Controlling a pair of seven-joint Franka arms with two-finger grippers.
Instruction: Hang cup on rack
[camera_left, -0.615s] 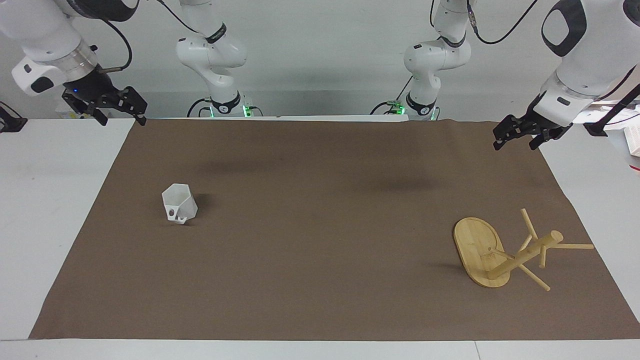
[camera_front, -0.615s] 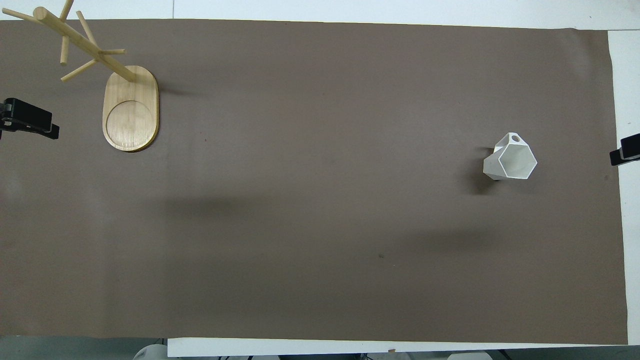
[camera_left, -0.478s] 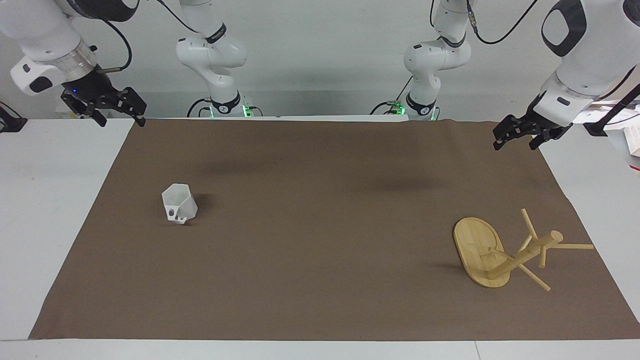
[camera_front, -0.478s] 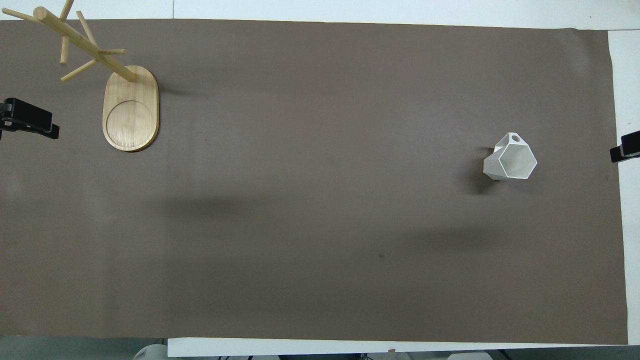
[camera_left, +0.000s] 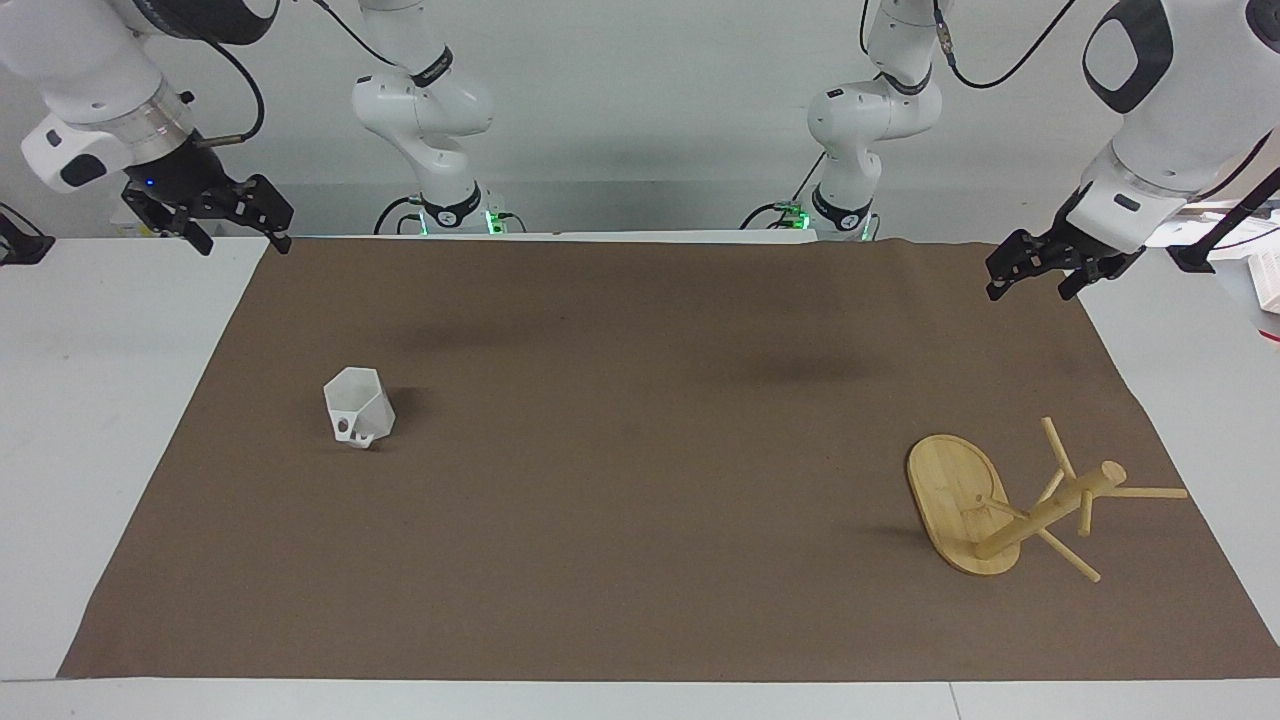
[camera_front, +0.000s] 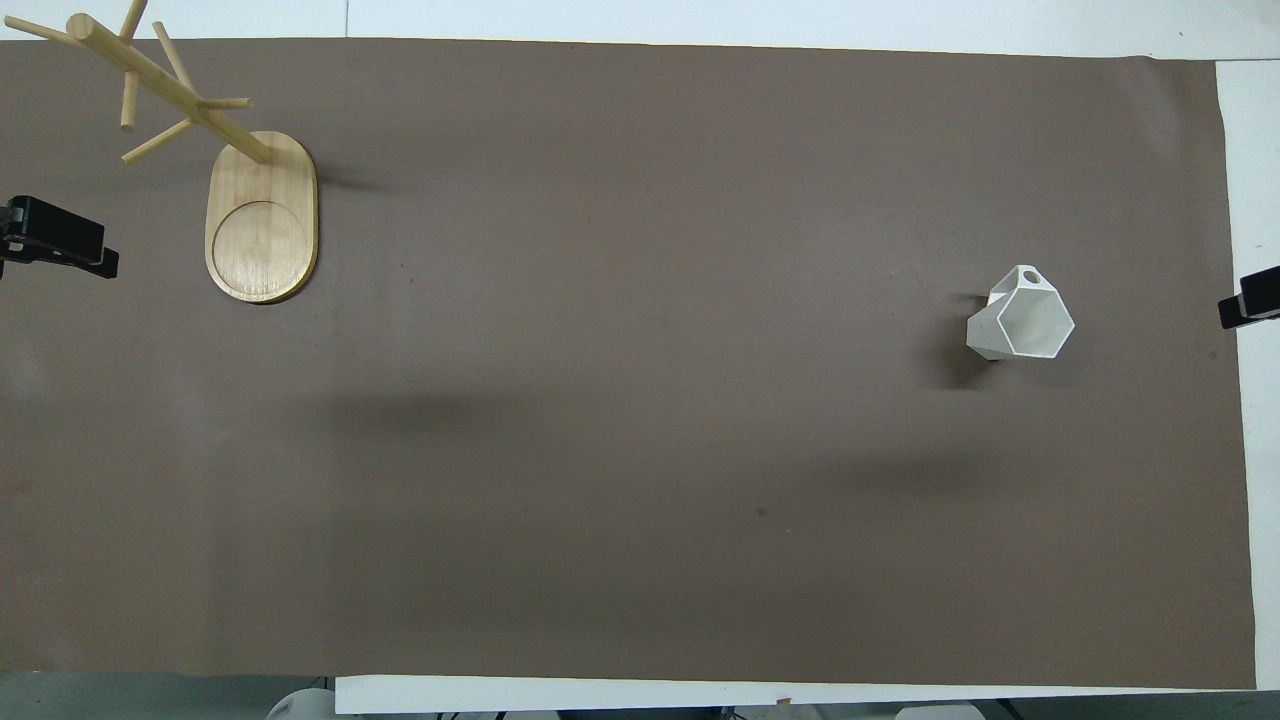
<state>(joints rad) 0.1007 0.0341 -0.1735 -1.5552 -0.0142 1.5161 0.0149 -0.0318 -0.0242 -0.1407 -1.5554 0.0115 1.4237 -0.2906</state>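
The white faceted cup (camera_left: 358, 406) stands upright on the brown mat toward the right arm's end, its loop handle pointing away from the robots; it also shows in the overhead view (camera_front: 1022, 325). The bamboo rack (camera_left: 1010, 505) stands upright on its oval base toward the left arm's end, with bare pegs; it shows in the overhead view too (camera_front: 262, 215). My right gripper (camera_left: 245, 242) is open and empty, raised over the mat's end where the cup stands. My left gripper (camera_left: 1030, 291) is open and empty, raised over the mat's edge, with the rack well below it and farther from the robots.
The brown mat (camera_left: 640, 500) covers most of the white table (camera_left: 90, 400). Some white objects (camera_left: 1265, 285) lie at the table's edge by the left arm.
The right gripper has shifted very slightly. The cup, the rack and the left gripper have not moved.
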